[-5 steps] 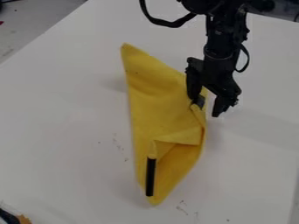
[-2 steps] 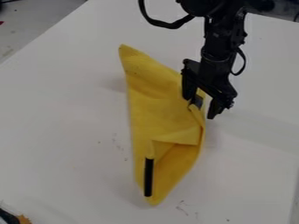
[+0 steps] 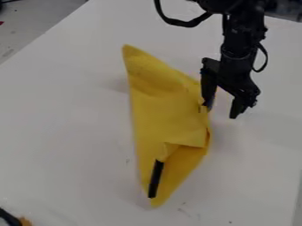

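Note:
The black gripper [image 3: 221, 110] hangs over the right edge of the yellow cloth [image 3: 168, 101], its two fingers spread apart. The left finger touches or nearly touches the cloth's right edge, and the right one is over the white table. The cloth lies long from upper left to bottom, with a folded layer toward its lower right. On its lower part a slim black stick-like piece [image 3: 156, 178] lies slanted, its top end by the fold.
The white table [image 3: 65, 114] spreads around the cloth. A black and orange object [image 3: 13, 219] is at the bottom left corner. Grey floor [image 3: 32, 22] lies beyond the table's upper left edge.
The gripper went slightly left, then back to the right past where it was. The cloth's right side and fold shifted right, and the black piece tilted, its top end moving right.

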{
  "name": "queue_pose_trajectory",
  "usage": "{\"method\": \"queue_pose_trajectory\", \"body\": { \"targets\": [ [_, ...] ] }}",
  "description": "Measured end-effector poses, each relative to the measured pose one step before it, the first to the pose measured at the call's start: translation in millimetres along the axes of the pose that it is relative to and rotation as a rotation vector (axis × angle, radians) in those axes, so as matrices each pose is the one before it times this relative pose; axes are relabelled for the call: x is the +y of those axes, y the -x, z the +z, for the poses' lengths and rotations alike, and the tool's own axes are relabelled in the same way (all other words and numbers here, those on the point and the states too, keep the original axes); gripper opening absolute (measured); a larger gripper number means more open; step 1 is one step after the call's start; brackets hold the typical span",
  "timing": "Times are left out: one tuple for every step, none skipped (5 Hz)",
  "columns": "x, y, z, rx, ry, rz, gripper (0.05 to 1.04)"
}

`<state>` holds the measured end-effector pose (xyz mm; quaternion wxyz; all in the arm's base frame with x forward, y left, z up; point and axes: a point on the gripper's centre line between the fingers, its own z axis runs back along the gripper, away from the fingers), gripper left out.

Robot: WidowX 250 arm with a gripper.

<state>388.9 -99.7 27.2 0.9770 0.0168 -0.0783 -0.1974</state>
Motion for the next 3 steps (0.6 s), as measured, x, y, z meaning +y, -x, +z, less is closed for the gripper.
{"method": "queue_pose_trajectory", "body": {
  "targets": [
    [-19.25, -14.15, 6.78, 0.0065, -0.0043, -0.0155, 1.001],
    [-19.44, -9.72, 5.99, 0.0153, 0.0116, -0.0049, 1.000],
    [-13.23, -3.84, -7.51, 0.0229, 0.0243, -0.0272, 1.001]
  ]
}}
